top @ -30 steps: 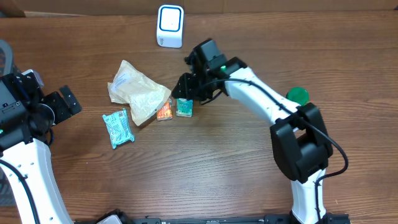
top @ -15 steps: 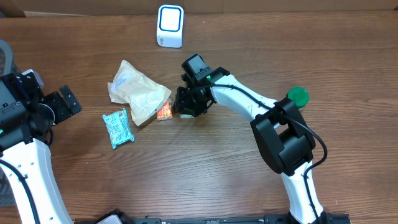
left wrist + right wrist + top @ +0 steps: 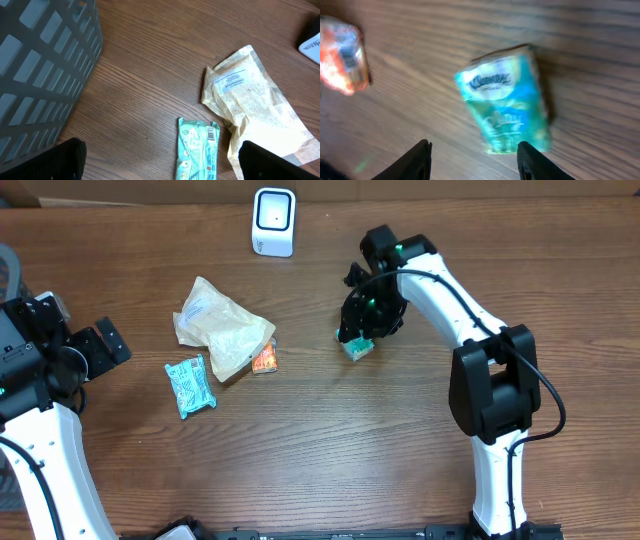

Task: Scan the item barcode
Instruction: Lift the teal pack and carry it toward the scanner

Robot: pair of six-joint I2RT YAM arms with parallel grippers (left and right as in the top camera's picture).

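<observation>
The tissue pack lies on the table at centre frame in the overhead view, below and right of the white scanner at the top edge and well apart from it, so I judge no scan has been made yet. The right gripper hangs just over the pack with its jaws apart and touching neither side, so nothing is held. The pack needs gripping, carrying up to the scanner and turning barcode-first toward it. The left gripper is spread wide at far left, empty.
</observation>
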